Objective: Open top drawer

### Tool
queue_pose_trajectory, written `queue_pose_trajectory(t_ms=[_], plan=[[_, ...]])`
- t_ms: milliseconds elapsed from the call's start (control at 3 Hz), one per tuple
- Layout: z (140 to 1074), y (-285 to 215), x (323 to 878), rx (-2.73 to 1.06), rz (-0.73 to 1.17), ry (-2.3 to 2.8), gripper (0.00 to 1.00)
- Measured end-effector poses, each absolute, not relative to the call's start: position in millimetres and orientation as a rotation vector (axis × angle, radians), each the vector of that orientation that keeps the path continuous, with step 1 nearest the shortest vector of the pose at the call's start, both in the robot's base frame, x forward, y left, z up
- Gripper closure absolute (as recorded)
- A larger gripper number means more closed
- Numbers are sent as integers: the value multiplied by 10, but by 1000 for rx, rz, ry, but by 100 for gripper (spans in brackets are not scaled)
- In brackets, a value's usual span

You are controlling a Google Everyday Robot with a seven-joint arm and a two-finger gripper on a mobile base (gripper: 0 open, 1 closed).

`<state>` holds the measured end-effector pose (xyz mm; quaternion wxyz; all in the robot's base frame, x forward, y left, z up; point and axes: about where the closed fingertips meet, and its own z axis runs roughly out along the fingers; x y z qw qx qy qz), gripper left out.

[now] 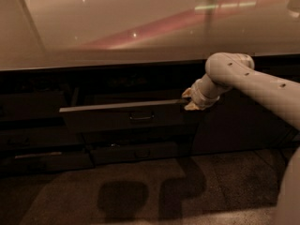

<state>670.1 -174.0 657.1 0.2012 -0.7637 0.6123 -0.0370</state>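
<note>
Pale, glossy countertop (pixel 140 27) across the whole upper half, with a pinkish streak of reflection and a few bright specks. Dark cabinetry (pixel 234 125) beneath, speckled floor (pixel 225 182) nearest.

Camera view: top drawer (pixel 108 118) at mid-height, left of centre, standing partly out of the cabinet face toward the near side. Shows a flat dark-grey front with a lighter rim (pixel 117 106) along the top and a small loop handle (pixel 141 117) at the middle of the front. Gripper (pixel 188 100) at the drawer's right end, level with the rim, touching or just beside the right corner, well right of the handle. The gripper is shut; cannot tell whether it has hold of the corner: too dark there. Pale arm (pixel 253 81) reaching in from the right edge, bent at a rounded joint above and right of the gripper, cut off by the frame at the right and lower right.

Inside of the drawer hidden behind its front and in shadow. Below it a slimmer drawer front (pixel 136 151), and at lower left another (pixel 42 159) with a faint light edge, both hard to make out. Cabinetry right of the gripper lost in darkness. Two dark shadows (pixel 124 200) on the floor below the drawer.

Runs long from left to right, level, with the flat front facing the near side.
</note>
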Motion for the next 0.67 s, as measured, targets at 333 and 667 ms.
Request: queue_pose_trajectory(t_ms=[333,667], plan=[[6604,-1740,6699,-2133,-104,1710,100],[6550,-1747,6595,-2142,-103,1700,100]])
